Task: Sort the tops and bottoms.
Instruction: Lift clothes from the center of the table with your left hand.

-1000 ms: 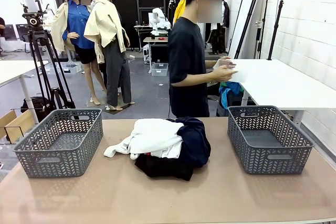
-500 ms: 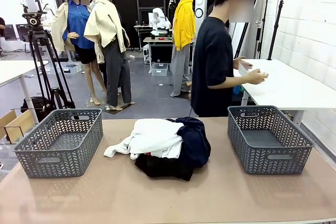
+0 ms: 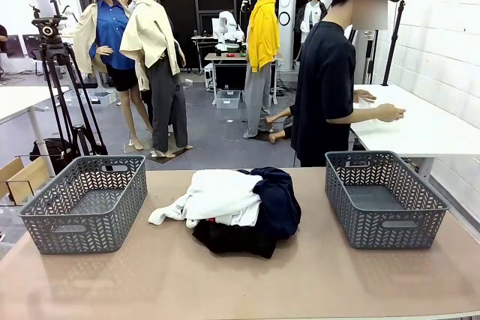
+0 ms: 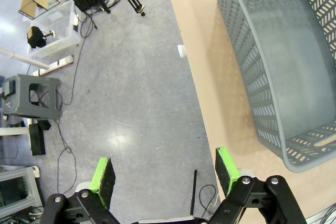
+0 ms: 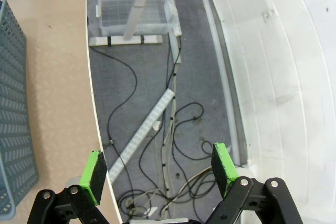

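- We find the front view fixed at the near side of the tan flat-topped table, facing across it at mid-range.
- The left wrist view looks steeply down past the left gripper, close above the left grey lattice plastic basket.
- The right wrist view looks down past the right gripper, beside the right grey lattice plastic basket.
- Each wrist view shares its basket and the tabletop with the front view.

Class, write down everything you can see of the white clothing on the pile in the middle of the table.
The white tops look like soft, crumpled cloth, bundled atop the heap in the middle of the table. A short sleeve trails left onto the tabletop. They lie over a black garment and against a navy one on the right.
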Available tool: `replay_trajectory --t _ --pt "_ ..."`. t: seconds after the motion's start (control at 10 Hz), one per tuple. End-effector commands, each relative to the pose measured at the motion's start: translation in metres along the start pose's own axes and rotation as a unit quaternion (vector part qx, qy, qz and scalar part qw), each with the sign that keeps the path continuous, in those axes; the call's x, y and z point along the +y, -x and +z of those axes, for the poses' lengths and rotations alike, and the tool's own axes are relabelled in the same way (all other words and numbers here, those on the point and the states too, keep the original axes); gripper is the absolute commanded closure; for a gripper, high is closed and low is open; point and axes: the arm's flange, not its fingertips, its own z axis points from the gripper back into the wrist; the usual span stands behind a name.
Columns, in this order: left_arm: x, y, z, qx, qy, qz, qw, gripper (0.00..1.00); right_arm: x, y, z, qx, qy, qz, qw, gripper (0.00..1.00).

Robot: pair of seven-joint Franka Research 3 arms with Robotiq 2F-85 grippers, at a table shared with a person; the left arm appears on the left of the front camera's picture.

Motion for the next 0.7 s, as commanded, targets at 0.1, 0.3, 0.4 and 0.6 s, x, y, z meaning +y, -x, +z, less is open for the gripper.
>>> replay_trajectory --t 0.1,0.3,0.4,0.6 --pt "0.0007 0.0003 0.0004 0.003 -0.009 0.004 1.0 0.0 0.0001 -0.001 -0.0007 0.001 0.0 0.002 1.0 0.0" --pt "0.0007 0.0003 0.0004 0.003 -0.009 0.004 1.0 0.0 0.0001 -0.001 -0.0007 0.001 0.0 0.002 1.0 0.0" --pt "0.0007 0.0003 0.0004 0.003 -0.009 0.004 1.0 0.0 0.0001 -0.001 -0.0007 0.001 0.0 0.002 1.0 0.0" --pt "0.0007 0.0003 0.0004 0.003 -0.009 0.004 1.0 0.0 0.0001 -0.001 -0.0007 0.001 0.0 0.002 1.0 0.0"
